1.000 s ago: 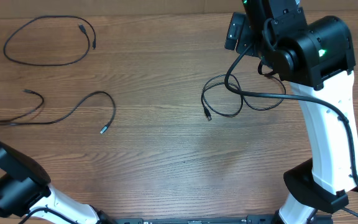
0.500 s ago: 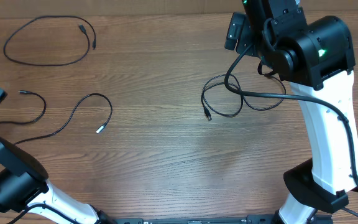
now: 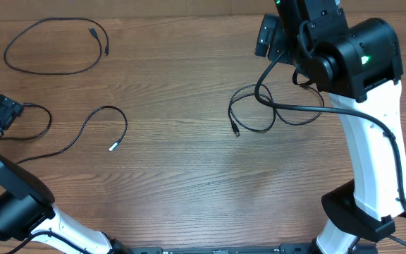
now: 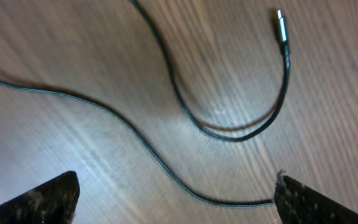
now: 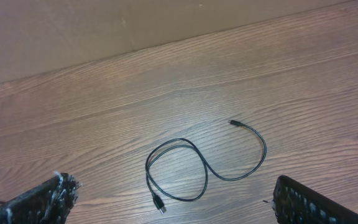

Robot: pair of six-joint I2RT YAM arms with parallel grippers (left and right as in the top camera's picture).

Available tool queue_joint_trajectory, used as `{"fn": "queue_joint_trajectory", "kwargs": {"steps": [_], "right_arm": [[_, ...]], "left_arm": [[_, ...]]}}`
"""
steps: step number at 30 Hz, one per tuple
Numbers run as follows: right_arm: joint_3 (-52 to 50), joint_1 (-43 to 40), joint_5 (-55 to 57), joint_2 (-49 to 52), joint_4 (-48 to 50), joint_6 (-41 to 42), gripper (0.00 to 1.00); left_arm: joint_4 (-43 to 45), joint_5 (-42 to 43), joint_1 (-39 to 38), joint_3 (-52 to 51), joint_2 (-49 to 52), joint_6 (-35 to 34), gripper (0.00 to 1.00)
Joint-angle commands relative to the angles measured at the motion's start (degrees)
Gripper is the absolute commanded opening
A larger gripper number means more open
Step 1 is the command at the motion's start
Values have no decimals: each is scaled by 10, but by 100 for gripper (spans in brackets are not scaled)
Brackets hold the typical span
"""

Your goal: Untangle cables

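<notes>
Three thin black cables lie apart on the wooden table. One is a loop [image 3: 55, 73] at the far left. A second cable [image 3: 108, 107] snakes across the left middle, with its plug end toward the centre. A third cable [image 3: 235, 129] is coiled below the right arm. My left gripper [image 3: 4, 113] hovers open at the left edge, over the second cable [image 4: 189, 190]. That cord runs between the fingers and reaches the right fingertip [image 4: 316, 202]; its plug [image 4: 281, 26] lies beyond. My right gripper [image 5: 176, 205] is open high above the coiled cable [image 5: 206, 173].
The right arm's thick black wire [image 3: 309, 107] hangs over part of the coiled cable. A plain wall [image 5: 104, 25] borders the table's far edge. The left arm's base [image 3: 13, 204] fills the near left corner.
The left gripper has opened and come in from the left edge. The cord's left end has dropped and now lies curled beside it. The right arm has not moved.
</notes>
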Motion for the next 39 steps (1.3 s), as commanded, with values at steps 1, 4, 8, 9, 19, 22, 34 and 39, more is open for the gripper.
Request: {"fn": "queue_joint_trajectory", "kwargs": {"steps": [1,4,8,9,19,22,34,39], "right_arm": [[-1,-1,6,-5,2,-2,100],[-1,-1,6,-5,2,-2,100],[-1,-1,6,-5,1,-2,100],[-1,-1,6,-5,1,-2,100],[-1,-1,6,-5,2,-2,100],[-1,-1,6,-5,1,-2,100],[-1,-1,6,-5,2,-2,100],[-1,-1,6,-5,2,-2,100]], "left_arm": [[33,34,2,-35,4,-13,100],[77,35,2,-68,4,-10,95],[156,46,2,-124,4,31,93],[186,55,2,-143,5,52,96],[316,64,-17,-243,5,81,93],[317,37,-20,-246,4,35,94],[353,4,-21,-246,4,91,86],[366,4,-21,-246,4,220,80]]}}
